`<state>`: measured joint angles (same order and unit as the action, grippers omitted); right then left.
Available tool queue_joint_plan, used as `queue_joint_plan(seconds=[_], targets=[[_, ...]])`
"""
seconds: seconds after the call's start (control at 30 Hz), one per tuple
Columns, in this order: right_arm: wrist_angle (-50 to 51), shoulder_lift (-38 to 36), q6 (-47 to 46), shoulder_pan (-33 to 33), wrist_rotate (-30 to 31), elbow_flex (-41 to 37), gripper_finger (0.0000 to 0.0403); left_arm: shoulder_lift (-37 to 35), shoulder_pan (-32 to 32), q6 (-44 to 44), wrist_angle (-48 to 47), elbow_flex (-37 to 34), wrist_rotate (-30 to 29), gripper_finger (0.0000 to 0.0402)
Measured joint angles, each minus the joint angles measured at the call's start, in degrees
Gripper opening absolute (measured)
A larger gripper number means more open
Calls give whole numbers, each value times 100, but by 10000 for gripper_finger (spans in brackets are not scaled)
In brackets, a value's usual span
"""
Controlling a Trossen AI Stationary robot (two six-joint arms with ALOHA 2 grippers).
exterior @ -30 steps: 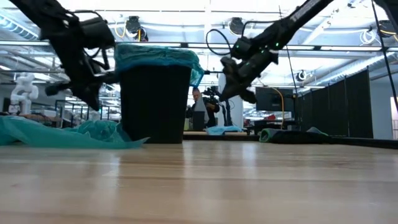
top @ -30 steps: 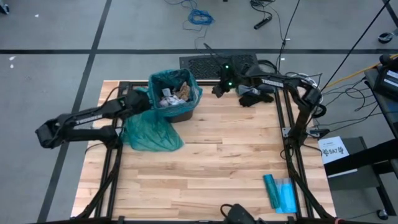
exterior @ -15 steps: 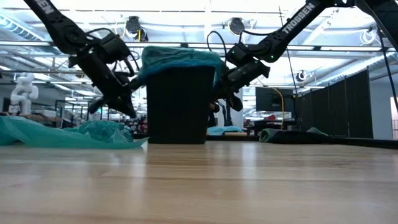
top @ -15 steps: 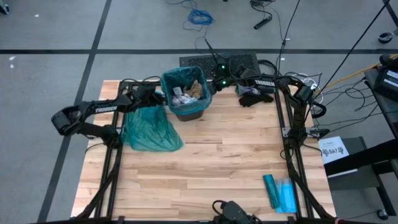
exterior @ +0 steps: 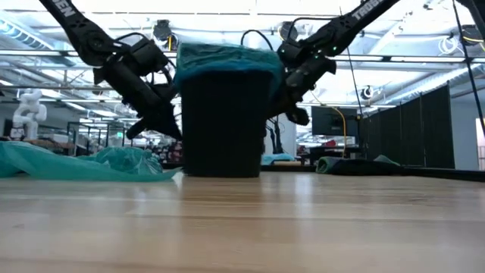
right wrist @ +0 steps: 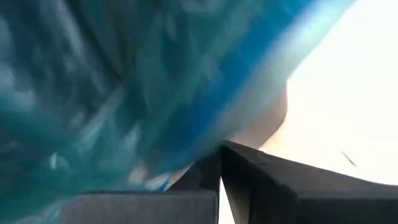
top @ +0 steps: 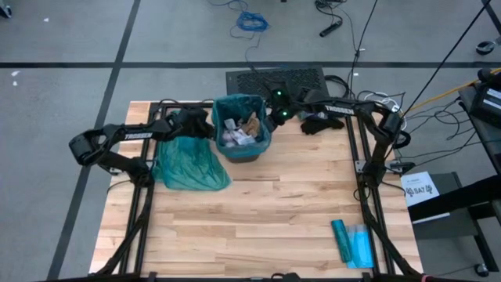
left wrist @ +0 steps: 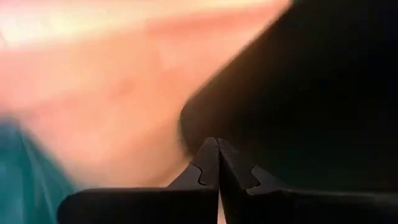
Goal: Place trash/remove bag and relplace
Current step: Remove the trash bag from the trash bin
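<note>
Since the earlier frame the bin (top: 243, 137) has slid rightward across the table (top: 258, 211), with the left arm following it.

High view: the bin stands at the far middle of the table, lined with a teal bag, and the trash (top: 239, 129) lies inside it as brown and white wads. Left gripper (top: 205, 125) is at the bin's left side, right gripper (top: 275, 117) at its right rim; both sets of fingertips are too dark and small here to judge. A loose teal bag (top: 188, 164) lies crumpled just left of the bin, a black cloth (top: 319, 123) on the near side of the right arm, and a blue packet (top: 352, 243) near the front right edge.

Low view: the bin hides the trash entirely. Left gripper (exterior: 161, 125) presses at one wall, right gripper (exterior: 292, 110) near the bag's folded rim on the other.

Left wrist view: blurred; the 2 fingers (left wrist: 202, 171) are shut together, holding nothing, close to the black wall.

Right wrist view: blurred; the fingers (right wrist: 211, 171) are shut tight, right against teal plastic, though whether any is pinched I cannot tell.
</note>
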<state>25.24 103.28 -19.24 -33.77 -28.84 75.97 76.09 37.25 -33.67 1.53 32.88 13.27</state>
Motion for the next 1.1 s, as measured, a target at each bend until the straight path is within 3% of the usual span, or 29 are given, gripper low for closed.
queue_joint_plan(seconds=[0.23,0.47,0.73,0.9,1.1], targets=[[833,-681,-177,219,520,-771,0,3,-507,235,-1066,35,278,0],[-2,-1596,-1049,797,1085,-1948,0,0,-1061,417,-1139,38,259,0],[-283,-1680,-1598,1370,1062,-2023,0,0,-1322,437,-1152,39,446,0],[283,-1683,-1966,1917,1697,-2022,0,0,-1704,376,-1237,44,483,0],[838,-1935,-2350,2093,2138,-2022,0,-2,-1866,106,-2495,46,119,0]])
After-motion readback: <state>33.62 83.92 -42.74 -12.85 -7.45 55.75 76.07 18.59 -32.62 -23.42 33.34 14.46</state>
